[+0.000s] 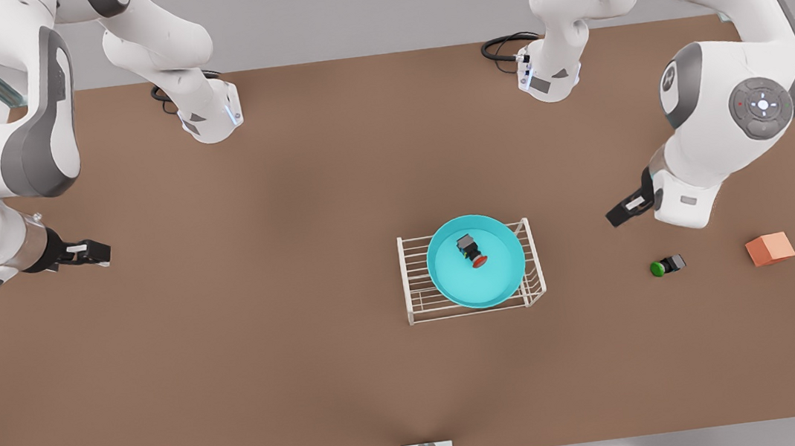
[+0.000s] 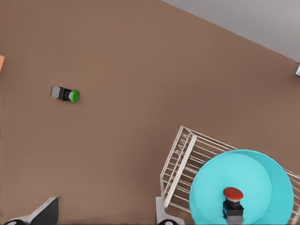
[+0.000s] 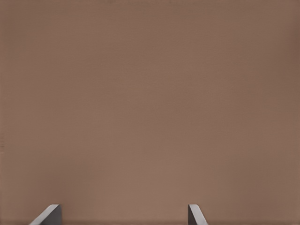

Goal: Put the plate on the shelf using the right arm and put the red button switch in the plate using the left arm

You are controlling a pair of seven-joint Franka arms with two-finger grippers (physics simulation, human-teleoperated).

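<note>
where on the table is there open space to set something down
Widest bare patch: between the right pincer and the shelf. Also bare in front of the shelf. Crowded near the left pincer: green switch, orange cube.

No readable text, labels, brands or numbers anywhere: the brown counter [image 1: 230, 332], round turquoise plate [image 1: 449, 284], white wire shelf [image 1: 415, 281], small switches and orange cube [image 1: 770, 248] carry no markings, and the white arms show just a plain round button pad.
</note>
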